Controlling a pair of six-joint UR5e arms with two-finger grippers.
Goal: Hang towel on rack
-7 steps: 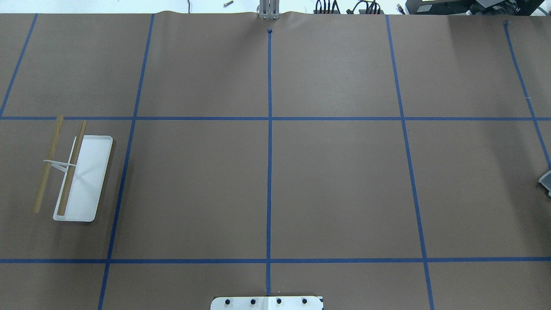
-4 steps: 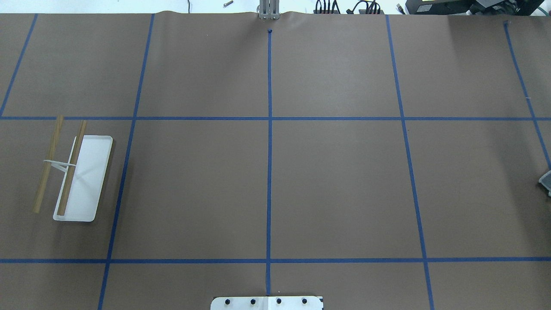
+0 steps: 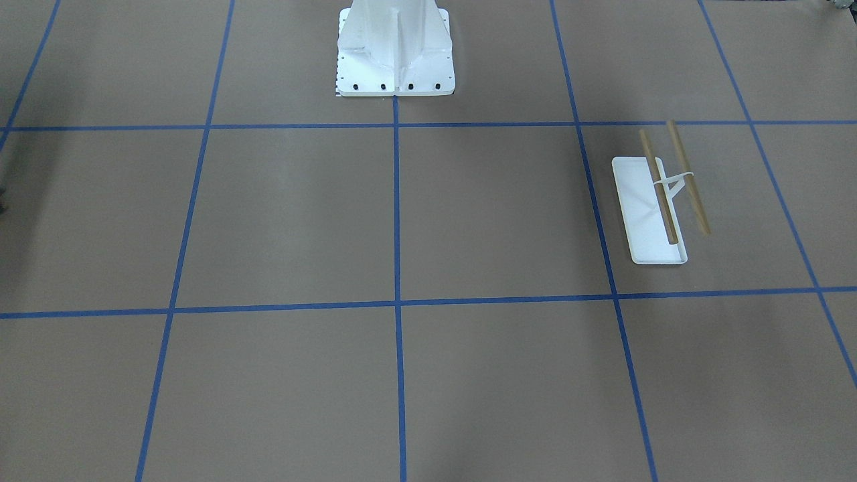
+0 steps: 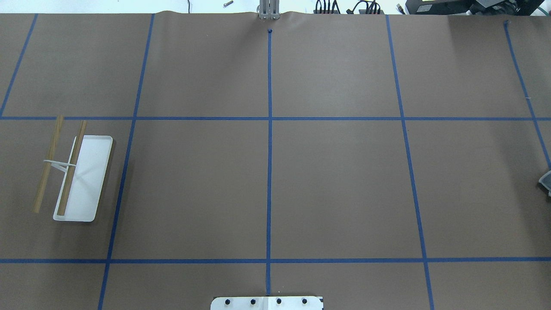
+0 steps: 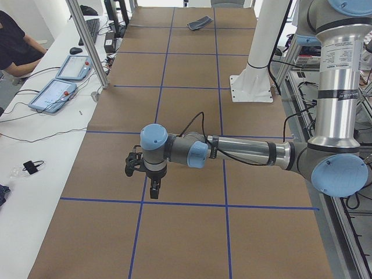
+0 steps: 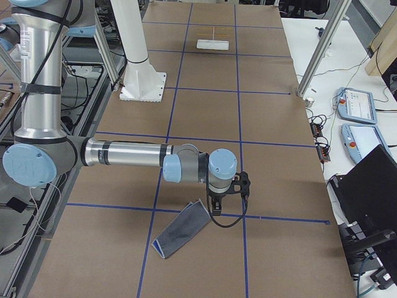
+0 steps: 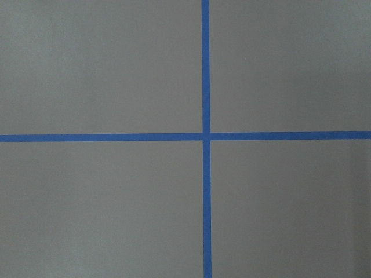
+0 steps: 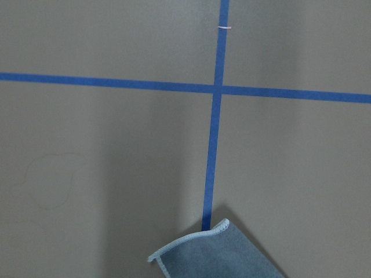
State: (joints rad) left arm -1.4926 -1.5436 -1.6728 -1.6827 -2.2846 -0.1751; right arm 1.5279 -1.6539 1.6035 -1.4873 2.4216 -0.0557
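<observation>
The rack (image 4: 82,176) stands at the table's left end, white tray base with two bare tan rods; it also shows in the front view (image 3: 653,207) and far off in the right view (image 6: 213,43). The dark grey towel (image 6: 183,230) lies on the table at the right end, one corner curled up. It shows in the right wrist view (image 8: 214,255), at the overhead's right edge (image 4: 546,181) and far off in the left view (image 5: 200,22). My right gripper (image 6: 215,205) hangs just beside the towel's far corner. My left gripper (image 5: 152,190) hangs over bare table. I cannot tell whether either is open.
The white robot pedestal (image 3: 395,47) stands at the table's near middle edge (image 4: 267,302). Blue tape lines (image 7: 204,136) cross the brown table. An operator (image 5: 17,46) sits at a side bench with control pendants (image 5: 55,93). The pendants (image 6: 356,118) lie beyond the table's far edge.
The towel corner at the overhead's right edge has not shifted. The rack has not moved.
</observation>
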